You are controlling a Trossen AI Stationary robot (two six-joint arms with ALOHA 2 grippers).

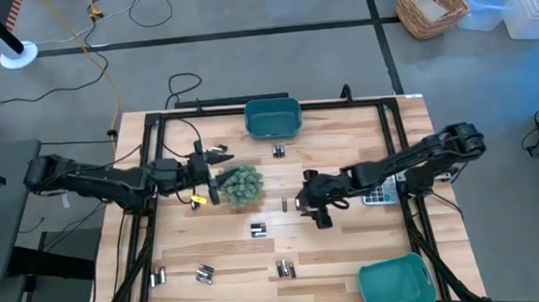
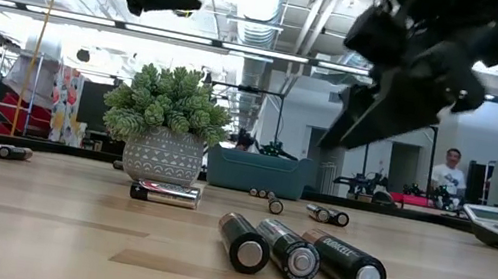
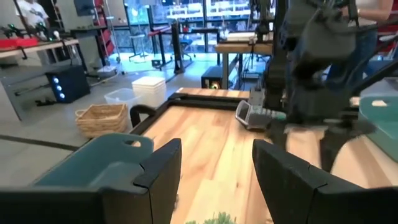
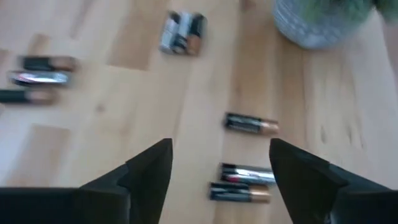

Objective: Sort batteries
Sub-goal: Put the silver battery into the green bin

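Small batteries lie on their sides in scattered groups on the wooden table: a group of three (image 2: 301, 255) near the near edge, others (image 1: 258, 229), (image 1: 278, 150), (image 1: 204, 274), and a single cell (image 4: 250, 124) ahead of my right gripper. My right gripper (image 4: 221, 168) is open and hovers above the table's middle (image 1: 309, 212), with a pair of batteries (image 4: 242, 183) below its fingers. My left gripper (image 3: 217, 180) is open and raised just left of the potted plant (image 1: 241, 185). Neither touches anything.
One teal bin (image 1: 272, 118) stands at the far edge and another (image 1: 397, 282) at the near right corner. A grey calculator (image 1: 378, 196) lies under the right arm. A small yellow tag (image 1: 196, 200) sits left of the plant. A black frame edges the table.
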